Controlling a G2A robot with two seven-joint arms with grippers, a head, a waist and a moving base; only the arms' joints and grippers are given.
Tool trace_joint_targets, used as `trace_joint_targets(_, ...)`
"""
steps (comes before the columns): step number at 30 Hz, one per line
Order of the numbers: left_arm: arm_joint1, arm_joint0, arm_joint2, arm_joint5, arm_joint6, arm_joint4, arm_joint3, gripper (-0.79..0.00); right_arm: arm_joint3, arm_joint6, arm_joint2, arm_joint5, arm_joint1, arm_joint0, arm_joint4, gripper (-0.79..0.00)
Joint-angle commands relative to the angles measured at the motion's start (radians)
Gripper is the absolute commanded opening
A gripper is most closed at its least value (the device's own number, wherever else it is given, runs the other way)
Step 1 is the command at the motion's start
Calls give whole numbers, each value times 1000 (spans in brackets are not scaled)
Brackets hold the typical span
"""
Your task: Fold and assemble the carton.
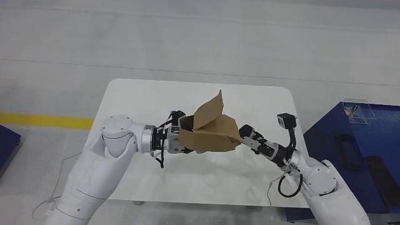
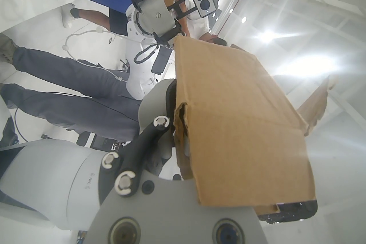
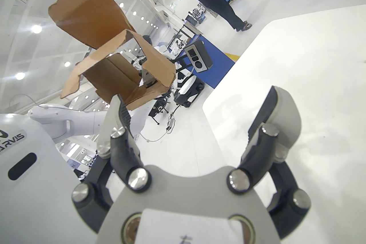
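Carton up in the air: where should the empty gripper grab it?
Probably the carton's free end edge, coming in from the open right gripper's side. The left gripper holds the opposite end, and the tall flap sticks up, likely too floppy to grip.

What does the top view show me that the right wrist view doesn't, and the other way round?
Top view: the whole table, with the left tool clamped on one end of the carton and the right tool at the opposite end. Right wrist view: that tool's fingers spread apart with nothing between them, plus the carton's open inside. Both: the carton with one flap raised.
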Motion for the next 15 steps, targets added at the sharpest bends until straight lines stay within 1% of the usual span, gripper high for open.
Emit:
trace_joint_targets(1,-1,-7,8,17,16,-2,11,-785,5,-11,-4,-3,-2,5,-1,0)
trace_joint_targets(3,-1,-15,17,32,3,-15,17,-785,11,-20,-5,0,-3,10,-3,0)
trace_joint_targets(8,1,-27,26,28,12,-5,29,-785,16,-43,0,-10,-6,14,18,0)
trace_joint_targets(12,3,-31,31,22,13,3,31,-785,17,-29,0,7,-6,19,19,0)
trace_joint_targets(15,5,-32,30,14,14,1,31,-785,16,-5,-25,18,-9,20,-4,0)
